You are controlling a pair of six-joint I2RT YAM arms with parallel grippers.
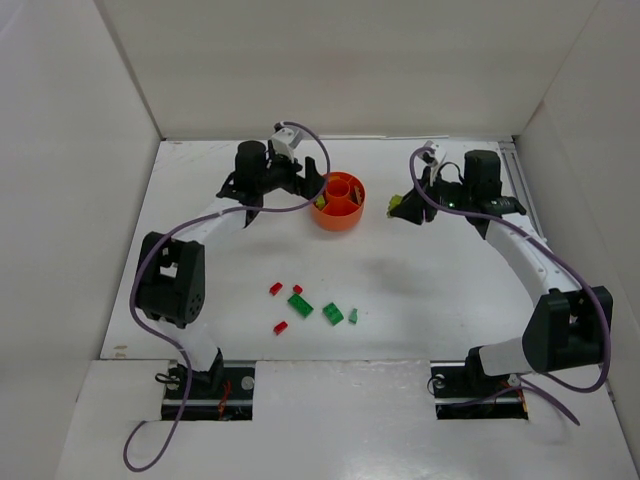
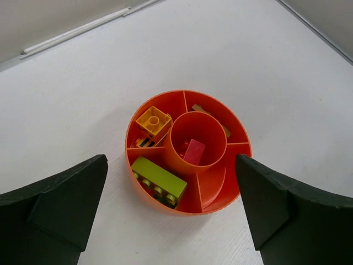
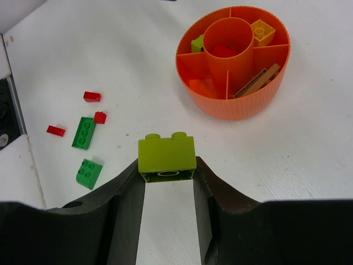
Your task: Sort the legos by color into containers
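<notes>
The orange dish (image 1: 339,203) stands at the back middle of the table. In the left wrist view the dish (image 2: 220,201) holds a yellow brick (image 2: 153,121), a lime brick (image 2: 159,179), a brown piece (image 2: 207,112) and a red brick (image 2: 194,151) in its central ring. My left gripper (image 2: 171,165) is open and empty, above and just left of the dish. My right gripper (image 3: 168,171) is shut on a lime brick (image 3: 167,155) and holds it above the table right of the dish (image 3: 237,107). Red bricks (image 3: 92,96) and green bricks (image 3: 84,132) lie loose.
The loose bricks lie in a cluster (image 1: 300,303) at the near middle, between the two arm bases. White walls enclose the table at the back and on both sides. A purple cable (image 1: 320,160) loops over the left wrist close to the dish.
</notes>
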